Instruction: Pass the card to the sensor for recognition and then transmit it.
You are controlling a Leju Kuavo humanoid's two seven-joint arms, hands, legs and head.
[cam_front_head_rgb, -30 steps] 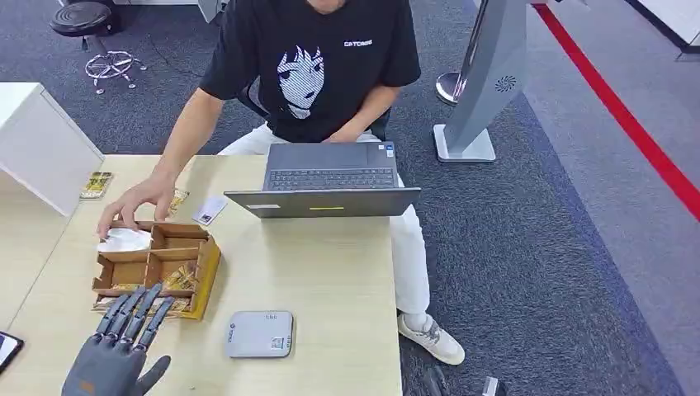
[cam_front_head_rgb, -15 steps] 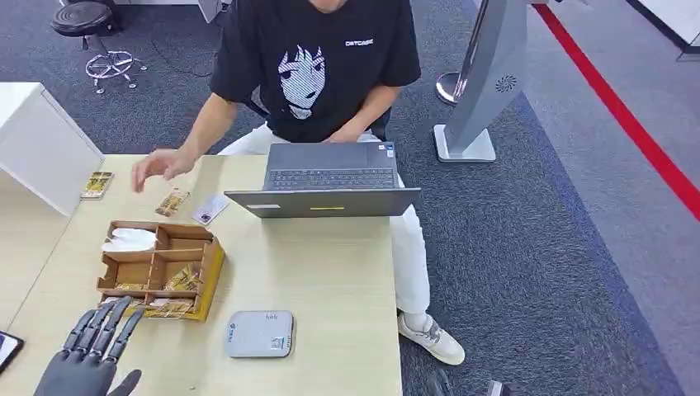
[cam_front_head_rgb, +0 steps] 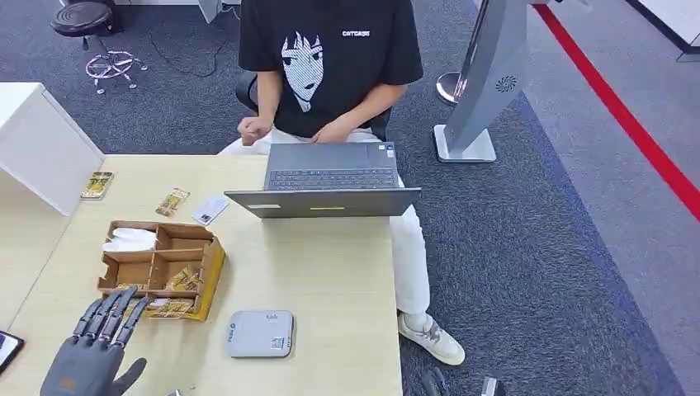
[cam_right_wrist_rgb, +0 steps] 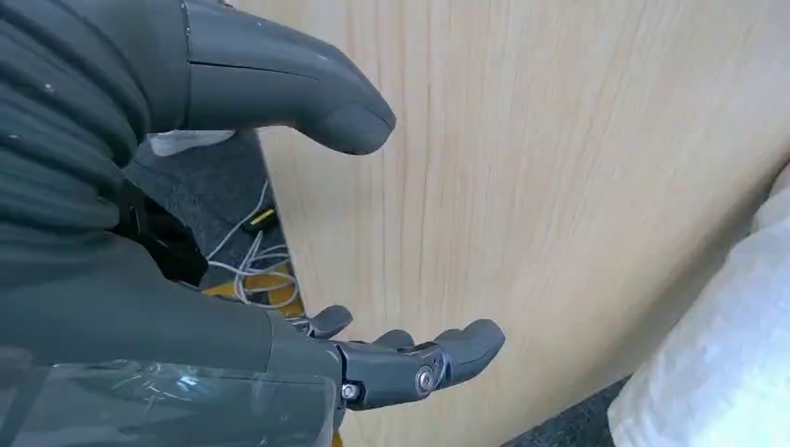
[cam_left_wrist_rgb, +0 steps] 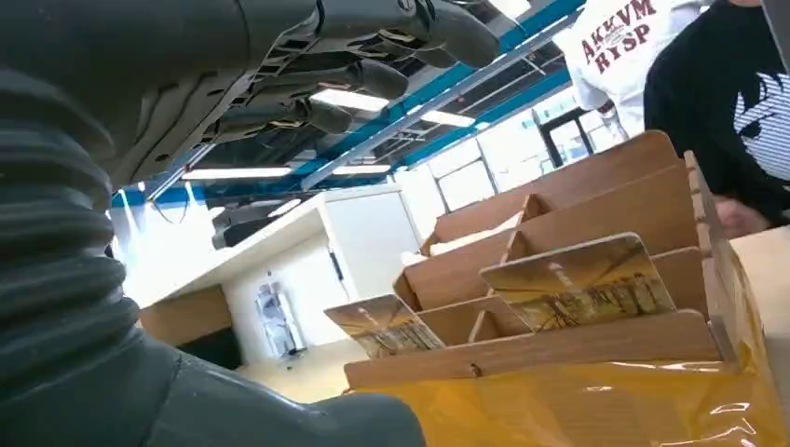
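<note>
Left hand [cam_front_head_rgb: 95, 351]: you've got it flat over the table's near-left corner, fingers spread, holding nothing, tips just short of the tray [cam_front_head_rgb: 157, 268].
Cards: gold ones upright in the tray's near slots; wrist view shows two [cam_left_wrist_rgb: 578, 284] leaning there. Loose ones [cam_front_head_rgb: 173, 201] lie on the table behind the tray.
Sensor [cam_front_head_rgb: 259, 333]: grey box right of the tray, nothing in the way.
Laptop [cam_front_head_rgb: 326, 186]: far edge, person [cam_front_head_rgb: 330, 58] behind it.
Right hand [cam_right_wrist_rgb: 373, 363]: below the table edge, fingers apart, holding nothing.

An open laptop [cam_front_head_rgb: 330, 177] sat at the table's [cam_front_head_rgb: 330, 280] far edge, a seated person [cam_front_head_rgb: 330, 66] just behind it.
</note>
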